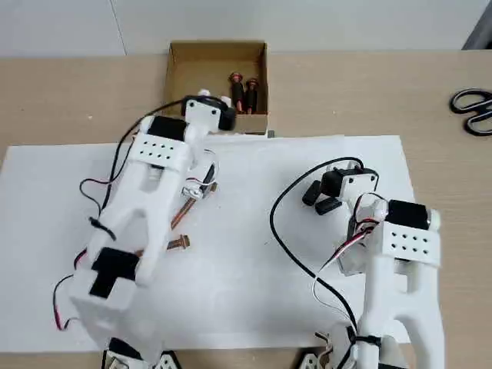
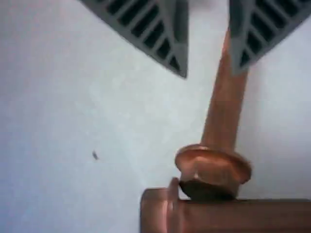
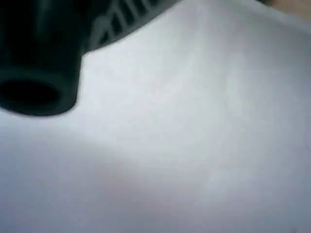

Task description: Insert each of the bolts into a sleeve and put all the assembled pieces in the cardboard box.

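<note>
Cardboard box [image 1: 178, 77]: brown corrugated board, rectangular, open on top. It sits on the table past the paper's far edge.
Assembled pieces [image 1: 244, 91]: two copper-headed bolts in black sleeves, side by side in the box's right part.
Loose bolts [image 1: 182, 214]: two, copper-coloured, with smooth round shanks and flanged heads. They lie on the paper beneath the left arm, one's head just beside the other.
Left gripper [image 2: 209, 73]: grey ribbed jaws spread apart and grasping nothing, low over one bolt's shank.
Black sleeves [image 1: 311, 192]: two short matte tubes just beside the right gripper. The right wrist view shows a round open bore.
Right gripper [image 1: 342, 196]: white plastic shell; its grip cannot be told.
Paper [image 1: 254, 292]: white, flat sheet.
Table [image 1: 61, 100]: pale wood grain.
Scissors [image 1: 473, 108]: black looped handles, at the table's right edge.
</note>
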Action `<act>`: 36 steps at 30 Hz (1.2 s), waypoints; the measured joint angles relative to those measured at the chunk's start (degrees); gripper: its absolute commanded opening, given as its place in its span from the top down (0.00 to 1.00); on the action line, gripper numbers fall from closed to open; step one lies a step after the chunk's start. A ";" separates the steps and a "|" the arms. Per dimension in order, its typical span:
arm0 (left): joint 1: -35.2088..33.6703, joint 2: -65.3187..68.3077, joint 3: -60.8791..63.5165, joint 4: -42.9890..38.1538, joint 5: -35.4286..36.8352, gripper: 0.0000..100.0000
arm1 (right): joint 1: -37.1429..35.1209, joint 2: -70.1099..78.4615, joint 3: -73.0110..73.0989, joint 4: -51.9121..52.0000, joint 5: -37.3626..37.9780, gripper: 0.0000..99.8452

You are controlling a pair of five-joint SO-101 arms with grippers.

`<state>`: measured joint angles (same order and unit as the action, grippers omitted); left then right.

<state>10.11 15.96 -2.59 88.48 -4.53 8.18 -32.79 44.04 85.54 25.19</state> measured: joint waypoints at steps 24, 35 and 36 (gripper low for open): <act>-2.20 5.01 -0.35 -3.96 -6.15 0.91 | 0.00 0.00 0.00 -0.35 0.00 1.00; -2.11 8.79 -0.35 -6.42 -6.51 0.91 | 0.00 0.00 0.00 -0.35 0.00 1.00; -2.02 9.67 -0.70 -6.42 -6.51 0.91 | 0.00 0.00 0.00 -0.35 0.00 1.00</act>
<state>8.09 25.63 -3.30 82.07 -11.03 8.18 -32.79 44.04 85.19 25.19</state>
